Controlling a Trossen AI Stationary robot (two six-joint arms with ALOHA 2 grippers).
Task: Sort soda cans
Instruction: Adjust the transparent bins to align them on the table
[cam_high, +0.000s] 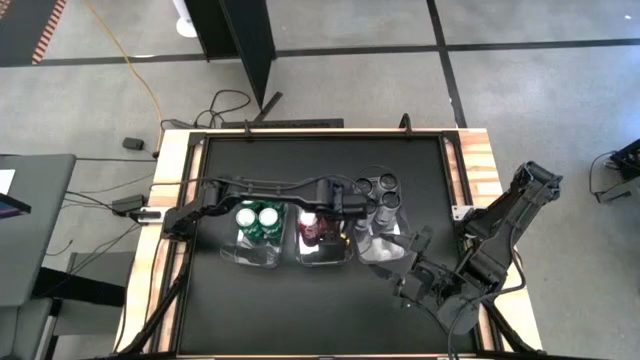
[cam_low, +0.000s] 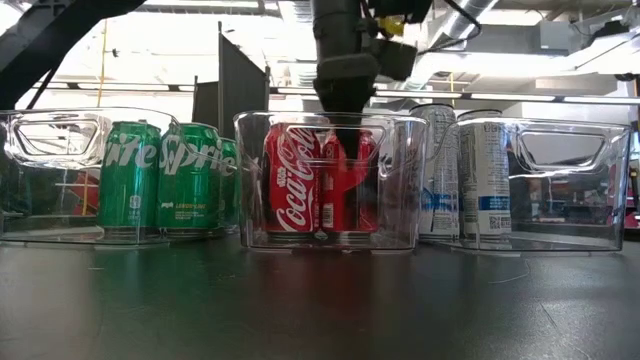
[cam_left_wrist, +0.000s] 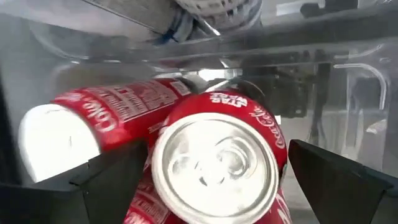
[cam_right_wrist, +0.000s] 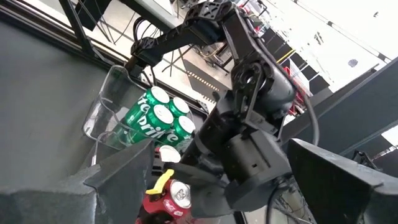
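A grey tiled floor with trailing cables surrounds the black worktop, which has pale wooden edges and carries three clear plastic trays in a row. In the left tray stand the green cans, four of them by the right wrist view, packed close together and upright. The left arm reaches from the worktop's left side across this tray to the middle tray, where the left tool hangs down inside among the red cans. Its two dark fingers stand apart on either side of an upright red can whose silver top faces the wrist camera; the gaps beside the can show the tool is open, not squeezing it. Just behind that can, another red can seems to stand upright, though the close view makes this hard to judge. The low view shows at least two red cans standing in the middle tray. Further right, the silver-grey cans stand upright at the far end of the right tray; from above, four dark round tops show there in a cluster. The right arm waits folded over the worktop's right front corner, its right tool pointed toward the trays with fingers spread wide, holding nothing.
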